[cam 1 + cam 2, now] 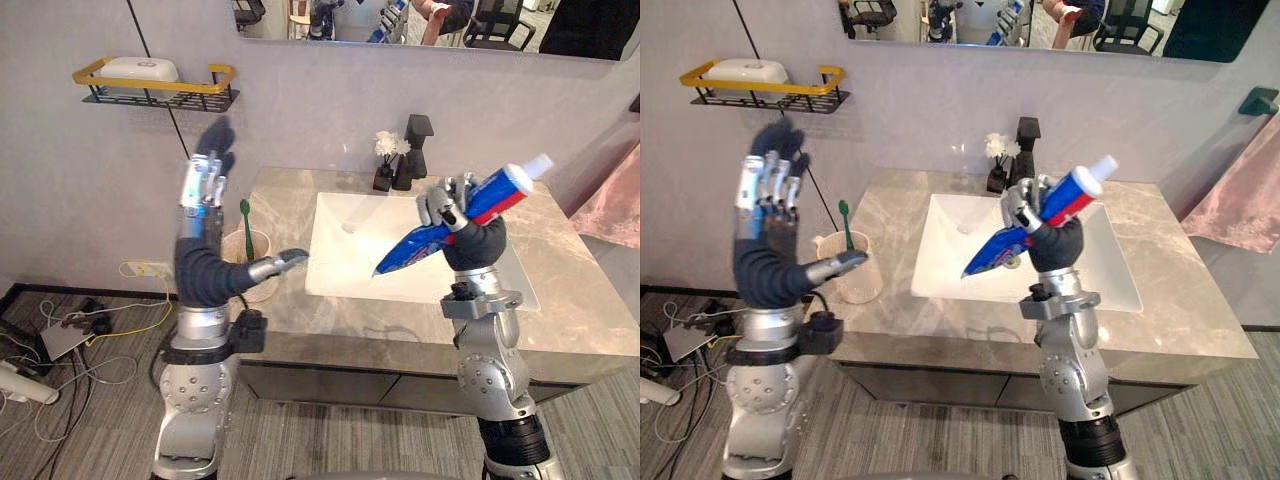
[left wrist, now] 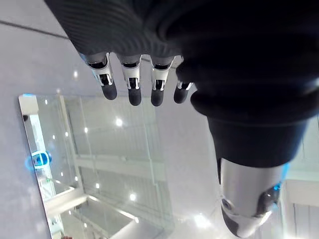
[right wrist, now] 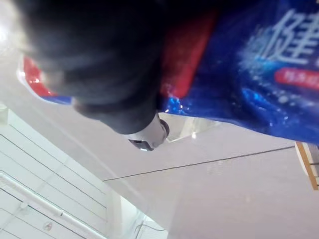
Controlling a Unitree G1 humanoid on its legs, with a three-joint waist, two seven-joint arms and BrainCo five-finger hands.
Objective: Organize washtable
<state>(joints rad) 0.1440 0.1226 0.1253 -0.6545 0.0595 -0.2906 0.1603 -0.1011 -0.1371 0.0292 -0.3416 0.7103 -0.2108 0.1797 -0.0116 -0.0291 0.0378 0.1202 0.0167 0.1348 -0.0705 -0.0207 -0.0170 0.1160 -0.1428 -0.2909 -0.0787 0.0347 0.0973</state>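
so that the toothpaste (image 1: pixel 503 188) can maybe go in the cup (image 1: pixel 855 285), the right hand (image 1: pixel 447 206) is wrapped tight round it; the left hand (image 1: pixel 203 190) is up, fingers straight and apart.

A blue, red and white plastic toothpaste tube (image 1: pixel 412 248) with a white cap is clasped in the right hand (image 1: pixel 445 207) above the white sink (image 1: pixel 350 262), tilted with its cap end up. A green toothbrush (image 1: pixel 845 226) stands in a beige cup (image 1: pixel 862 283) on the marble counter (image 1: pixel 580 300), left of the sink
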